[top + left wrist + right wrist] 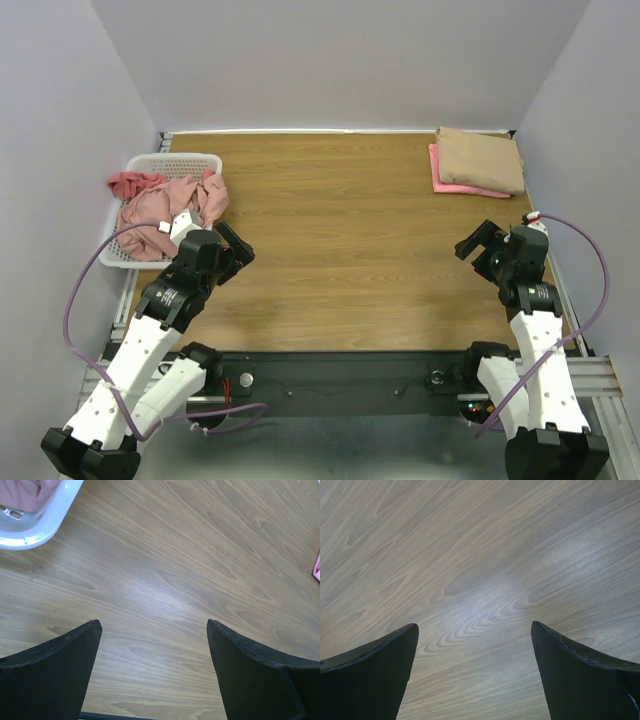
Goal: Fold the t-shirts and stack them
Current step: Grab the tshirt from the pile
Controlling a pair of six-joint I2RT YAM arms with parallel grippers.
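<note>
left gripper (238,252): fingers (55,670) spread wide, nothing between them, bare wood below; aimed toward table centre, just beside near right corner of basket
right gripper (476,243): fingers (370,675) spread wide too, holding nothing; over right side of table (350,230), aimed inward and left
tan t-shirt (481,158): folded flat, far right corner, top of stack; long axis roughly left-right, near edge skewed a bit toward right wall
bright pink t-shirt (445,180): folded, under the tan one, same heading; only a strip showing along left and near edges; sliver at right edge of left wrist view (317,565)
dusty-pink t-shirt (175,205): crumpled in basket, spilling over right rim toward table; no clear long axis or heading, chest graphic not visible
coral-red t-shirt (130,183): crumpled, far left part of basket, touching the dusty-pink one; axis cannot tell
basket (150,163): white mesh, far left of table against wall, long axis near-far, slightly tilted; rounded corner in left wrist view (35,527)
spacing: stack and basket well apart, opposite sides; both grippers apart from every shirt
</note>
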